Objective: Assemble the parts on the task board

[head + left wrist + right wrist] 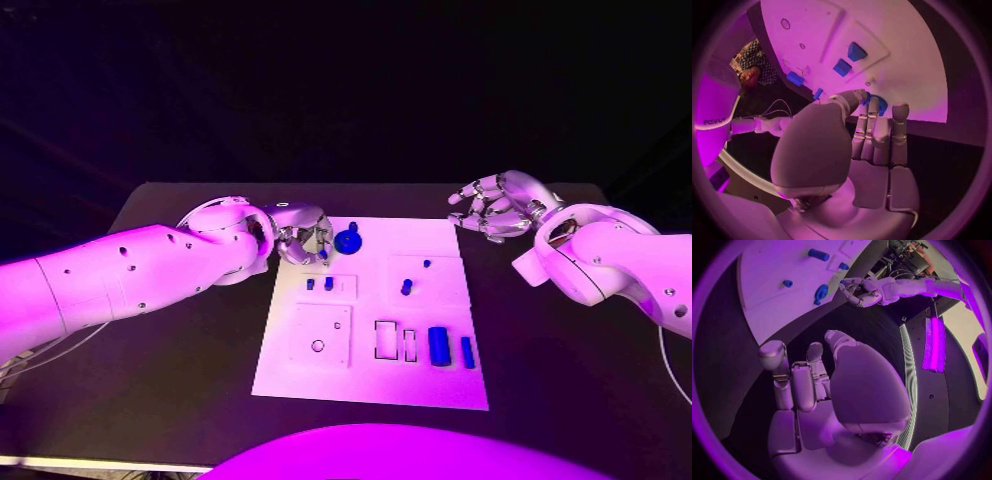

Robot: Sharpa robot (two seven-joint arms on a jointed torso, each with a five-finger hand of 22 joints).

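The white task board (372,375) lies in the middle of the black table. A round blue part (348,240) stands near its far left corner. My left hand (303,236) is at the board's far left edge, thumb and fingers closed on a small blue piece; the fingertips (874,107) are right beside the round part, and I cannot tell if they touch. The right wrist view shows a small gap between the left hand (861,290) and the round part (821,292). My right hand (498,205) hovers off the board's far right corner, fingers loosely spread and holding nothing.
Two small blue pieces (319,284) stand in the board's left middle, and two more (407,287) in the right middle. A blue cylinder (438,346) and a thinner blue bar (467,351) lie near two white slots (387,340). Bare black table surrounds the board.
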